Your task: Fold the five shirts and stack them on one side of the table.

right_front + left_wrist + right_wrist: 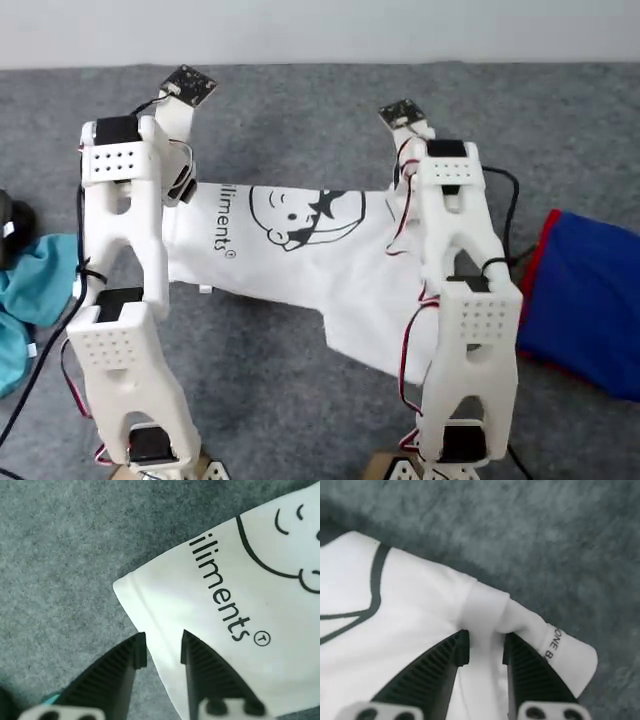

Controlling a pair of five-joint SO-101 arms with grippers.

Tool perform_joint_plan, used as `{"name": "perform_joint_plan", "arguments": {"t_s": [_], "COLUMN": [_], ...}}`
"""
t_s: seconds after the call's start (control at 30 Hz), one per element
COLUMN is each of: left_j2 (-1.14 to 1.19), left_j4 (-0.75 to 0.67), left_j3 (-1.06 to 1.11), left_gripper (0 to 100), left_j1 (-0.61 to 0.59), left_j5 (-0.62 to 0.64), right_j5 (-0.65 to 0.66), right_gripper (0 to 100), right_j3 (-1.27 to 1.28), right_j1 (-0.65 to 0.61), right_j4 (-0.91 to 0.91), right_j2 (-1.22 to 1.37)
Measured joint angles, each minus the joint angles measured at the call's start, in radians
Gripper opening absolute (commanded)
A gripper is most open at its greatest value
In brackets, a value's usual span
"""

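A white shirt [300, 265] with a black cartoon drawing and lettering lies spread on the grey table. My left gripper [163, 647] hovers at its left edge, open by a narrow gap. One finger is over the carpet and the other over the shirt [225, 580], whose edge lies flat between them. From above, the left gripper [183, 185] is at the shirt's far left corner. My right gripper [486, 647] is partly open around a bunched ridge of the shirt [410, 615] beside a small printed tag [554, 645]. In the high view the right gripper [405, 190] is at the far right corner.
A blue shirt [585, 300] with red trim lies folded at the right edge. A crumpled teal shirt [35, 285] lies at the left edge next to a dark object [10, 225]. Bare grey carpet [300, 120] stretches behind the white shirt.
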Motion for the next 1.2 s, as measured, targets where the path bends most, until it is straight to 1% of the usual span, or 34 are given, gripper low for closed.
{"name": "perform_joint_plan", "arguments": {"t_s": [0.2,0.4,0.6,0.9,1.0,1.2], "left_j2": [0.000,0.000,0.072,0.221,0.273,0.400], "left_j4": [0.000,0.000,-0.078,-0.127,-0.132,-0.126], "left_j3": [0.000,0.000,0.000,-0.008,-0.068,-0.267], "left_gripper": [11,11,11,12,12,12], "left_j1": [0.000,0.020,0.041,0.041,0.041,0.041], "left_j5": [0.000,0.000,0.000,0.000,0.000,0.000], "right_j5": [0.000,0.000,0.000,0.000,0.000,0.000], "right_gripper": [12.2,12.2,12.2,12.2,12.2,12.2], "right_j3": [-0.324,-0.540,-0.621,-0.810,-0.882,-0.970], "right_j1": [0.003,0.005,0.005,0.005,0.005,0.009], "right_j4": [0.112,0.201,0.239,0.453,0.480,0.482], "right_j2": [0.149,0.244,0.276,0.276,0.276,0.270]}}
